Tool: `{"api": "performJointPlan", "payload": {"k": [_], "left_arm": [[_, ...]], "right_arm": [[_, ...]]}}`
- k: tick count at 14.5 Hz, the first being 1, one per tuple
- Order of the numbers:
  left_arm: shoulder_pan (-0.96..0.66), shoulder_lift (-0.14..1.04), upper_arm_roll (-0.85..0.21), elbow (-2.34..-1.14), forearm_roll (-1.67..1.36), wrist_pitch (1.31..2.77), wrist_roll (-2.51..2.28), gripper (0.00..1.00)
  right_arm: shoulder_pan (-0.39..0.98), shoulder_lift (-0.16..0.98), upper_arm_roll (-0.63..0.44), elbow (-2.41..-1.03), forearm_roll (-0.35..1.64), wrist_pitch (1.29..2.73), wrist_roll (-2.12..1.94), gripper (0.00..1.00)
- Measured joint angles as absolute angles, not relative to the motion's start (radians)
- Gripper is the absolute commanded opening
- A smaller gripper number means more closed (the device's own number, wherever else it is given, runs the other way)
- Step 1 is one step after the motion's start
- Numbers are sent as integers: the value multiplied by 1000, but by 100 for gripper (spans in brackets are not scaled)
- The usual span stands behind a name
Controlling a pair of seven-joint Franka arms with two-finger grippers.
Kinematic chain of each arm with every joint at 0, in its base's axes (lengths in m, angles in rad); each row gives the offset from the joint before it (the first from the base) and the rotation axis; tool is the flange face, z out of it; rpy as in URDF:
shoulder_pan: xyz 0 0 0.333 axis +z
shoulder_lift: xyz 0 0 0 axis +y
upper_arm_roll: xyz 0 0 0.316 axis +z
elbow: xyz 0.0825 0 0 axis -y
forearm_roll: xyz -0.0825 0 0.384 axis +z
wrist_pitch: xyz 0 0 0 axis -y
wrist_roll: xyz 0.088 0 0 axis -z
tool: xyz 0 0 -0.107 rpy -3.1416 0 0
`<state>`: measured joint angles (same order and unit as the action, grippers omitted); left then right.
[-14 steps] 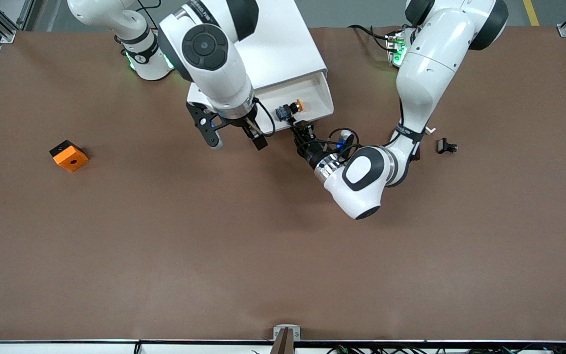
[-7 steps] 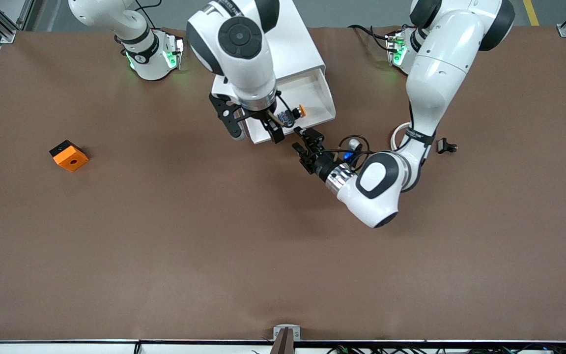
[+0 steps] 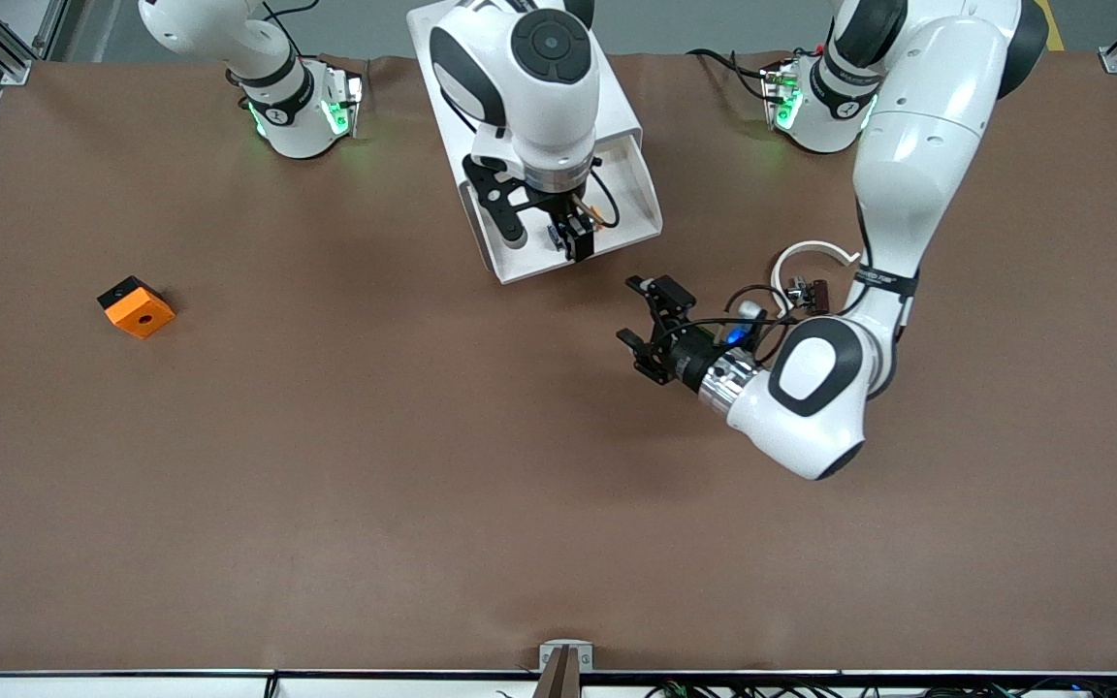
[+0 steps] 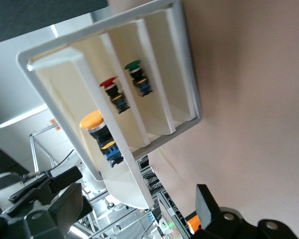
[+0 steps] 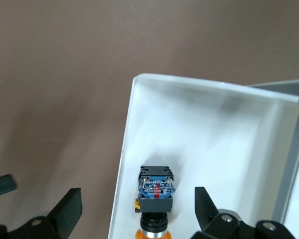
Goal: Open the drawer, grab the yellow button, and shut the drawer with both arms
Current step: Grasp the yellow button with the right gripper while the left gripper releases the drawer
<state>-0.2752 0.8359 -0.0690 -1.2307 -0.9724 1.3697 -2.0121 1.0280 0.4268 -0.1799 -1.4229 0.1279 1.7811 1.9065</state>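
Note:
The drawer (image 3: 638,199) is pulled out of the white cabinet (image 3: 612,102). The button (image 3: 558,236) lies on its side in the drawer. In the right wrist view its dark blue body (image 5: 156,191) and orange cap show on the white drawer floor (image 5: 204,124). My right gripper (image 3: 544,236) is open over the drawer, one finger on each side of the button (image 5: 138,208). My left gripper (image 3: 651,325) is open and empty over the table, nearer the camera than the drawer. Its wrist view shows the orange-capped button (image 4: 97,132) in the open drawer (image 4: 122,189).
An orange block (image 3: 137,307) lies toward the right arm's end of the table. A black-brown clip (image 3: 815,291) with a white curved band (image 3: 811,252) lies by the left arm. Red (image 4: 109,89) and green (image 4: 137,74) buttons sit in lower drawers.
My right gripper has swung over the open drawer and come down astride the button. My left gripper has drawn back from the drawer front toward the camera.

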Motion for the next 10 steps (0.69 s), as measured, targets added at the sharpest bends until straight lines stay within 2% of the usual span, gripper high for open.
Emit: {"api": "performJointPlan", "payload": {"k": [5, 10], "left_arm": [[-171, 823, -56, -1206, -854, 1359, -1787, 100], [-187, 757, -60, -1199, -669, 1343, -1739, 100]], "right_arm": [[1050, 446, -180, -1443, 114, 1783, 1936, 100], [1052, 452, -181, -1463, 111, 1784, 1974, 100]]}}
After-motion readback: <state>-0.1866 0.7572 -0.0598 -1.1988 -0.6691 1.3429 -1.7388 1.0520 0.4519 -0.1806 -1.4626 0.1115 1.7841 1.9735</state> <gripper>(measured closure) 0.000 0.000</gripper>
